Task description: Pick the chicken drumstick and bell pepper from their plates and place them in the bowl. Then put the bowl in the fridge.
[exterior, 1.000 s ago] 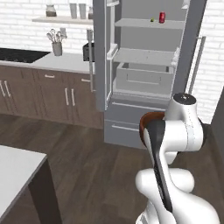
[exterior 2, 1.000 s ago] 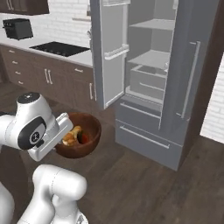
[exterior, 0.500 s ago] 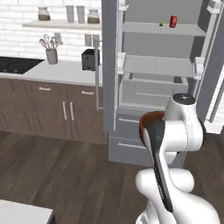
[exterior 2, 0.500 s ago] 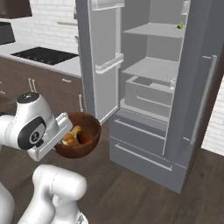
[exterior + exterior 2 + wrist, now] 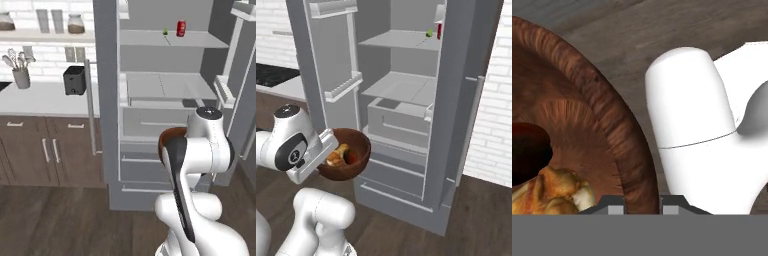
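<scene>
The dark reddish-brown wooden bowl (image 5: 351, 162) hangs in the air in front of the open fridge (image 5: 165, 100), above the height of its bottom drawer. My gripper (image 5: 332, 145) is shut on the bowl's near rim. In the hand view, that rim (image 5: 629, 150) runs down between the two fingertips of the gripper (image 5: 643, 206). The golden chicken drumstick (image 5: 337, 156) and the red bell pepper (image 5: 352, 158) lie together in the bowl. The hand view shows the drumstick (image 5: 552, 192) beside the dark red pepper (image 5: 527, 150). The plates are out of view.
Both fridge doors stand open, the left door (image 5: 326, 75) with bins, the right door (image 5: 461, 100) with a bar handle. A red can (image 5: 181, 28) and a small green item (image 5: 165, 31) sit on the top shelf. A counter (image 5: 45, 97) with a toaster (image 5: 74, 80) lies left.
The whole picture has shifted: the base has driven toward the fridge, which now looms nearer and more central. The bowl stays in the gripper, unchanged relative to the arm.
</scene>
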